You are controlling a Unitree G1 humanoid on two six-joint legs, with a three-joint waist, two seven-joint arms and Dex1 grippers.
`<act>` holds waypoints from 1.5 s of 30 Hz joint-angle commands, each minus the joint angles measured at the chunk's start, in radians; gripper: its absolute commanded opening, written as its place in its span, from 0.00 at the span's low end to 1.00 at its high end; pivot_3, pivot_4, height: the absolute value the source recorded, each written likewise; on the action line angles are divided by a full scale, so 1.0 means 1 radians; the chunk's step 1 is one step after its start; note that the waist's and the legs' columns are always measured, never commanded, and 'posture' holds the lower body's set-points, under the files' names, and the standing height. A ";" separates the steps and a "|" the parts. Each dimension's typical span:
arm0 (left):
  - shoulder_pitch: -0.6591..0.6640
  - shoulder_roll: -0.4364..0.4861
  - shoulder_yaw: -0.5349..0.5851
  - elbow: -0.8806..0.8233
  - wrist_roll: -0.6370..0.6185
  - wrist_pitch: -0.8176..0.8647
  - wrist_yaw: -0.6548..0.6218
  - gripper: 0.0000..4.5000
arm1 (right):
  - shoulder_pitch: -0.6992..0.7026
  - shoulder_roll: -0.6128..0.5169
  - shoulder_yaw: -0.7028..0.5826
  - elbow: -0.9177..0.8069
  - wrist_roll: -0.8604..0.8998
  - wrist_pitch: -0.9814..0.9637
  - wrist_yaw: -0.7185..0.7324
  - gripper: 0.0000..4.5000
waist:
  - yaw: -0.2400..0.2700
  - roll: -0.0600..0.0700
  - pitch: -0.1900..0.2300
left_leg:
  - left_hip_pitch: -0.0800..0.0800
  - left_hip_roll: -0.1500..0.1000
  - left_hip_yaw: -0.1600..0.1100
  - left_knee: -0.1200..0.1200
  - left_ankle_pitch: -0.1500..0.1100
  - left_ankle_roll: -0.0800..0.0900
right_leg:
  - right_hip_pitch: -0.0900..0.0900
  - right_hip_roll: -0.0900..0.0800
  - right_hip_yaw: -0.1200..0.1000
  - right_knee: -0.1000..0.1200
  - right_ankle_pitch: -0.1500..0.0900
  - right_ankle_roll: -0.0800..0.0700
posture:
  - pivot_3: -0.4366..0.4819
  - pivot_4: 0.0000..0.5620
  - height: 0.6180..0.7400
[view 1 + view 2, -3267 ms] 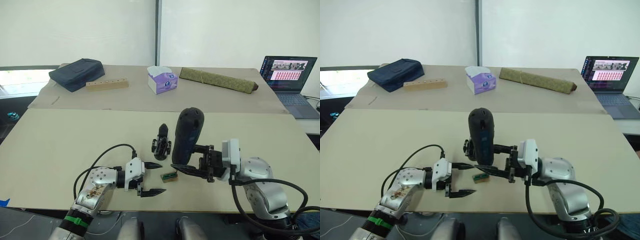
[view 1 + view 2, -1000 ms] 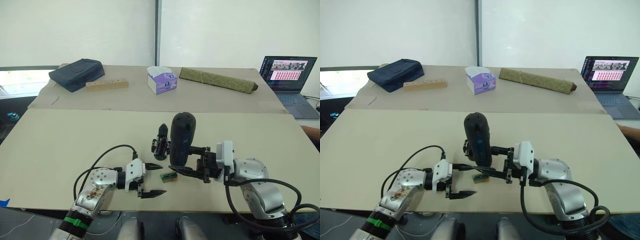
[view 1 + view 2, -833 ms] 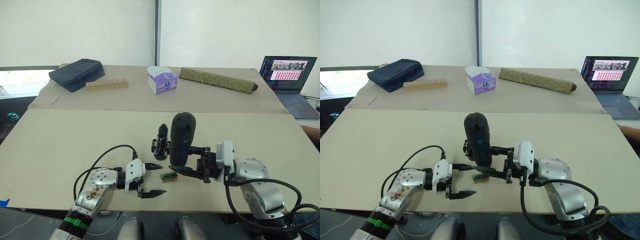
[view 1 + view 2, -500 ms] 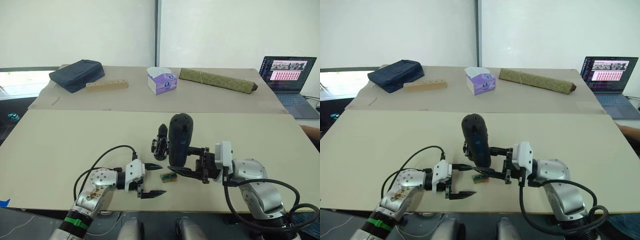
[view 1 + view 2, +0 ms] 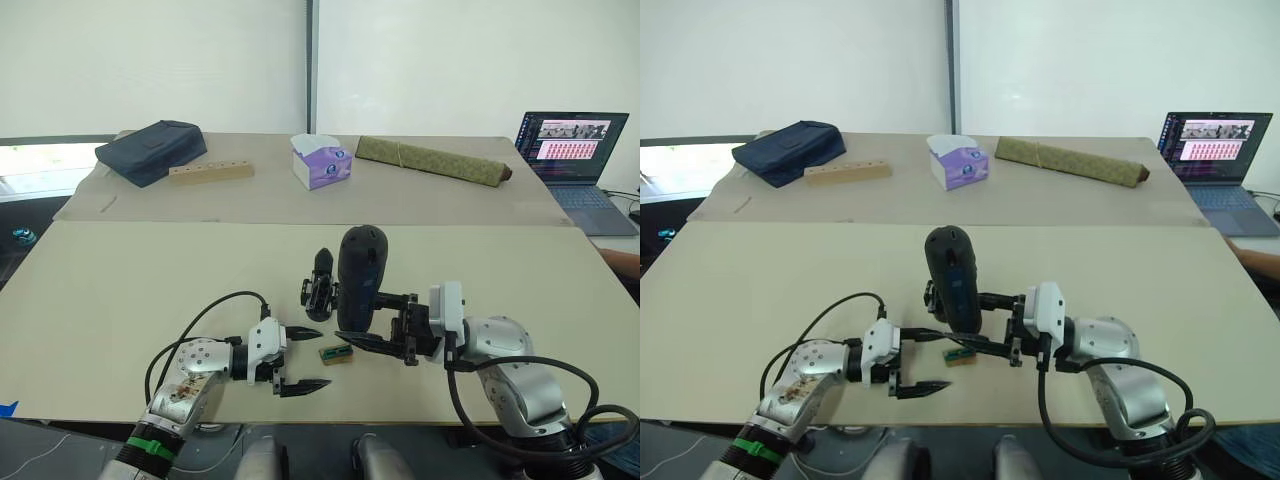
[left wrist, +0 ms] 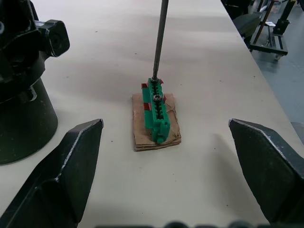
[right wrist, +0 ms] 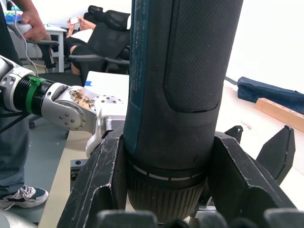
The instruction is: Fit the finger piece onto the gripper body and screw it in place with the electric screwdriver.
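Note:
My right gripper [image 5: 372, 320] is shut on the electric screwdriver [image 5: 360, 275], holding the thick black cylinder upright near the table's middle front. Its thin metal bit [image 6: 160, 42] comes down onto a small green-and-brown block [image 6: 156, 111]. In the right wrist view both fingers [image 7: 102, 190] clamp the screwdriver's barrel [image 7: 180, 95]. Just behind and left of the screwdriver stands the gripper body [image 5: 321, 285], with one pointed black finger sticking up. My left gripper [image 5: 322, 357] lies open on the table, its fingertips just short of the block without touching it. The finger piece is in view just left of the screwdriver.
On the far table lie a dark blue bag [image 5: 150, 150], a wooden strip with holes [image 5: 210, 171], a tissue box [image 5: 320, 160] and an olive rolled bundle [image 5: 430, 160]. A laptop [image 5: 570, 140] sits far right. A person [image 7: 19, 28] stands beyond the table's left end.
Since 3.3 s ago my right gripper has lowered the screwdriver and shifted it slightly left, over the green block. Over the last second it has barely moved. The left gripper has stayed put.

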 commanded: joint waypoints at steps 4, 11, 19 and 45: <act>0.030 0.027 0.055 -0.045 -0.103 0.019 -0.064 1.00 | -0.034 -0.007 -0.049 -0.076 0.116 0.003 0.003 0.43 | -0.005 0.000 0.000 | -0.001 0.001 0.000 0.000 0.000 0.000 | -0.001 0.001 0.000 0.000 0.000 0.000 | 0.48 0.27 1.00; 0.043 0.049 0.120 -0.123 -0.174 0.020 -0.086 1.00 | -0.052 -0.044 -0.083 -0.118 0.192 0.043 -0.010 0.43 | 0.000 -0.001 0.001 | -0.001 0.000 0.000 -0.001 0.000 0.000 | -0.001 0.000 0.000 0.000 0.000 0.000 | 0.48 0.27 1.00; 0.075 0.123 0.225 -0.293 -0.323 0.163 -0.059 1.00 | -0.119 -0.105 -0.166 -0.161 0.301 0.131 -0.038 0.43 | -0.004 -0.002 0.002 | -0.001 0.001 0.000 -0.001 0.000 0.000 | -0.001 0.000 0.000 0.000 0.000 0.000 | 0.48 0.27 1.00; -0.067 0.160 0.305 -0.144 -0.286 0.246 -0.004 1.00 | -0.503 -0.053 -0.161 0.167 0.314 0.265 -0.058 0.43 | -0.002 -0.004 0.004 | -0.002 0.001 0.000 -0.002 0.000 0.000 | -0.002 0.001 0.000 -0.001 0.000 -0.001 | 0.48 0.27 1.00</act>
